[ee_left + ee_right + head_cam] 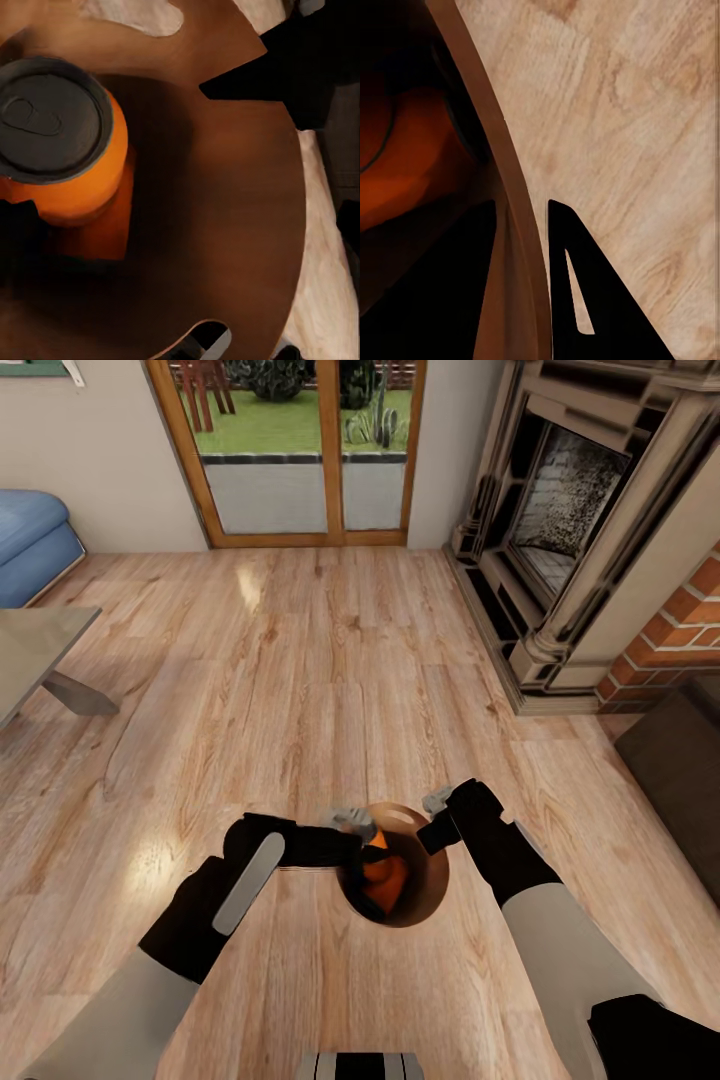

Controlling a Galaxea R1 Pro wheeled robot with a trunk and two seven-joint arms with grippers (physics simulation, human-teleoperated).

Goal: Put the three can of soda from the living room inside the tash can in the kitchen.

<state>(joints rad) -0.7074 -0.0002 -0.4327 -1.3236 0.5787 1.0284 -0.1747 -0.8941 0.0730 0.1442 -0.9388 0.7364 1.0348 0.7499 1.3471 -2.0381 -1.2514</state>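
In the head view the robot stands in the living room, on a light wood floor (300,660), with wood-framed glass doors (300,450) ahead, a blue sofa (30,545) at the far left and a brick and stone fireplace (590,530) on the right. Between the 2 arms, held above the floor, is the tash can (425,880), its glossy copper-brown inside facing up.

The right claw (437,822) grips the can's rim: in the right wrist view 1 dark finger (585,300) lies outside the thin wall (514,247) and the other sits in shadow inside it, so the claw is clamped on the wall.

The left claw (352,822) reaches over the opposite rim, above the opening. Whether its fingers are apart or together I cannot tell; in the left wrist view only dark shapes show at the edges.

A can of soda (64,142) stands inside the tash can, orange with a grey top and pull tab, leaning against the inner wall. More orange shows beneath and beside it (385,875), but how many cans lie there I cannot tell.
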